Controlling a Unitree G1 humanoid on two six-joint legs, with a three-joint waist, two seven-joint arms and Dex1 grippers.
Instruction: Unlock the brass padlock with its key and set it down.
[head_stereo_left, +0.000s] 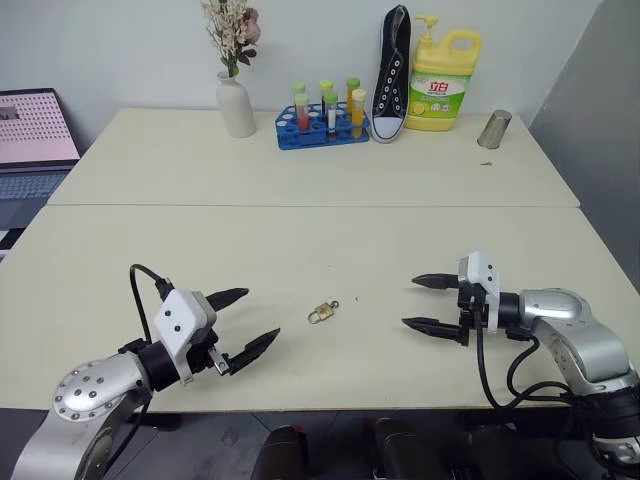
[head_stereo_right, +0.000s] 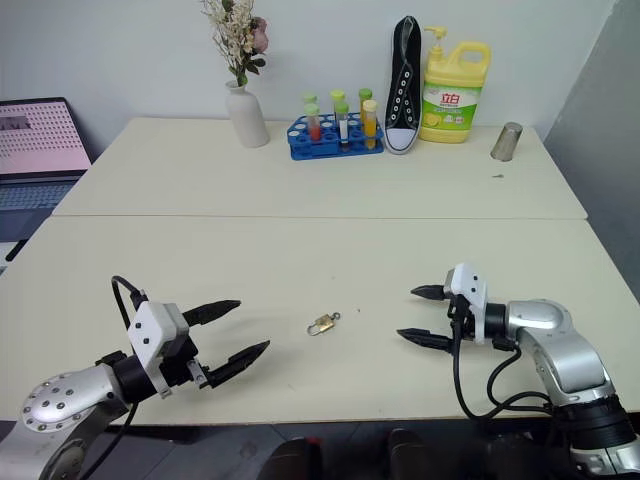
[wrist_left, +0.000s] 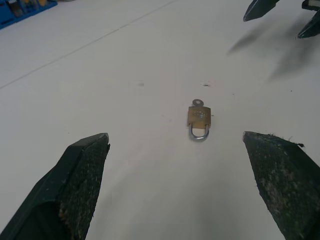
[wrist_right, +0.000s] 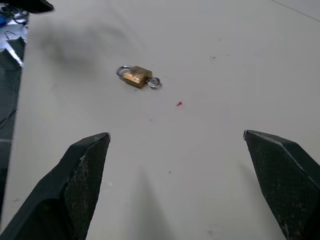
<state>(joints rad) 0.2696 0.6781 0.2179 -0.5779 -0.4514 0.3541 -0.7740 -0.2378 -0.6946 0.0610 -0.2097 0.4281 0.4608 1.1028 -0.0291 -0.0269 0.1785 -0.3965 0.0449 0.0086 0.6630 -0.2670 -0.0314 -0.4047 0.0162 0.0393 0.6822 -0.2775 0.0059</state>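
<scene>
The tiny brass padlock (head_stereo_left: 320, 314) lies flat on the cream table (head_stereo_left: 300, 230) near its front edge, midway between my two grippers. The key (head_stereo_left: 333, 304) sticks out of the padlock's base, its ring head showing in the right wrist view (wrist_right: 154, 83). The silvery shackle (wrist_left: 199, 134) points toward my left gripper. My left gripper (head_stereo_left: 243, 322) hovers to the padlock's left, open and empty. On the padlock's other side my right gripper (head_stereo_left: 422, 302) stands open, nothing between its fingers. Both aim at the padlock (wrist_right: 136, 76) without touching it.
Along the table's far edge stand a white vase with dried flowers (head_stereo_left: 236, 100), a blue rack of tubes (head_stereo_left: 322, 125), a black sneaker (head_stereo_left: 392, 75), a yellow detergent bottle (head_stereo_left: 442, 80) and a metal cup (head_stereo_left: 494, 129). A laptop (head_stereo_left: 35, 140) sits off the left side.
</scene>
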